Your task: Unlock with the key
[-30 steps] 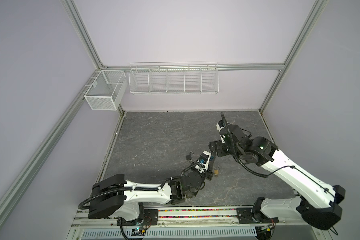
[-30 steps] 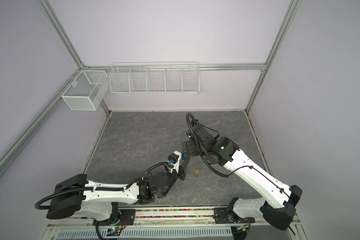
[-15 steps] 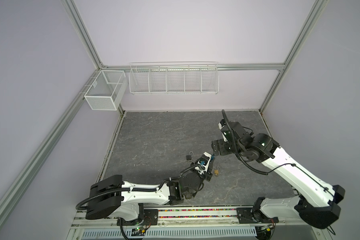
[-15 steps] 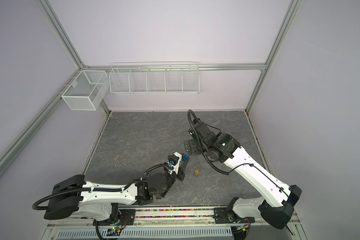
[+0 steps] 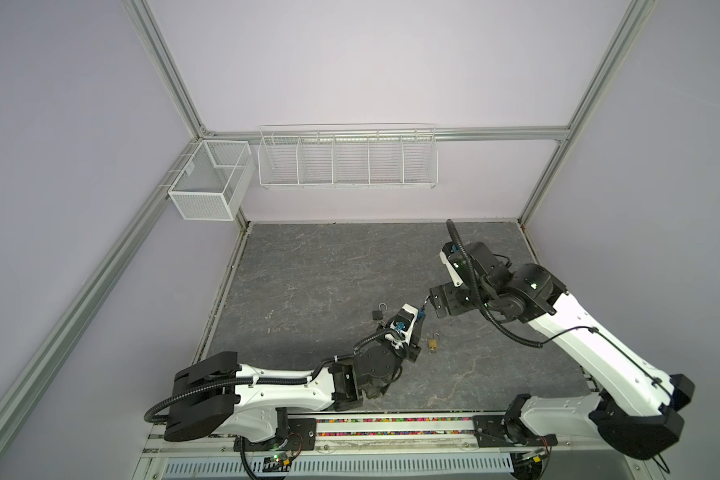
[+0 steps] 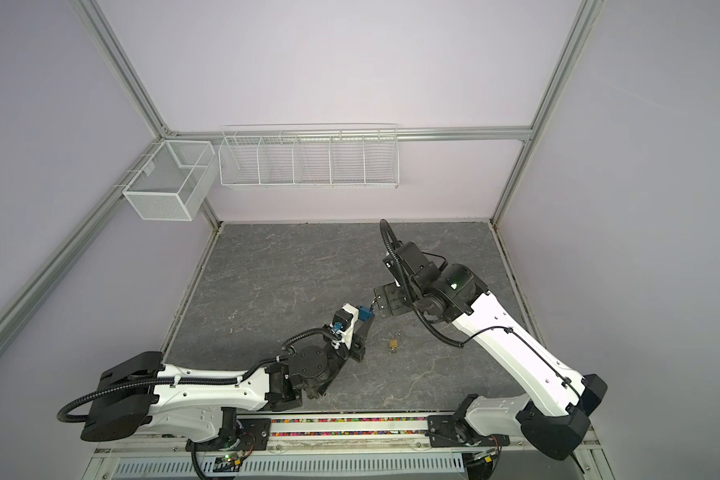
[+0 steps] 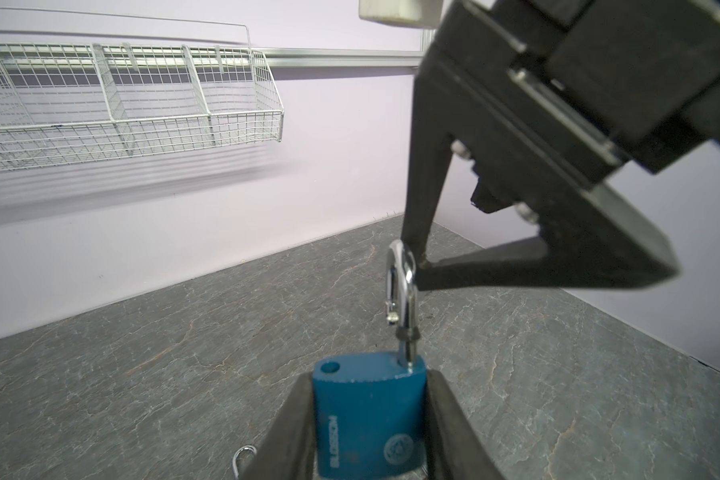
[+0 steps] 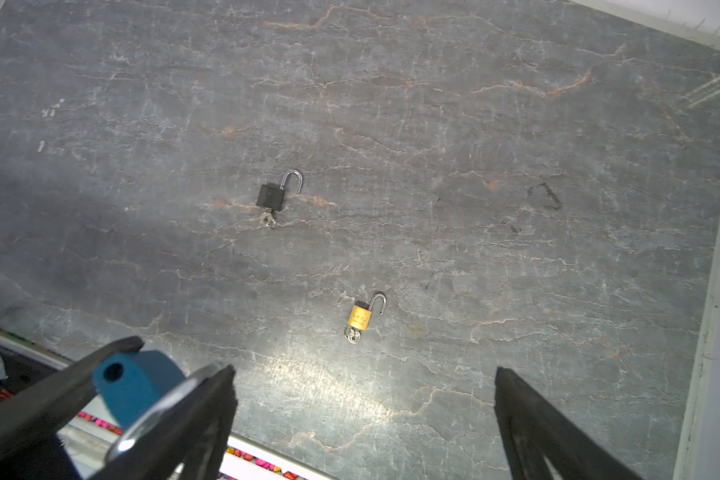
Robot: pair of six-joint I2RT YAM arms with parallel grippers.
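Blue padlock (image 6: pixel 365 312), mid-frame: rigid, probably slick; left gripper (image 7: pixel 368 380) pinches its body, right gripper (image 8: pixel 364 374) gapes empty.

White mesh basket (image 5: pixel 202 205), wire rack (image 5: pixel 348 166)

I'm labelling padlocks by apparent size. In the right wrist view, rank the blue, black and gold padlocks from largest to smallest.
1. Blue padlock: looks largest by far, but it is nearest the camera, so its true size is unsure.
2. Black padlock and gold padlock: they look about alike, so I won't rank them.
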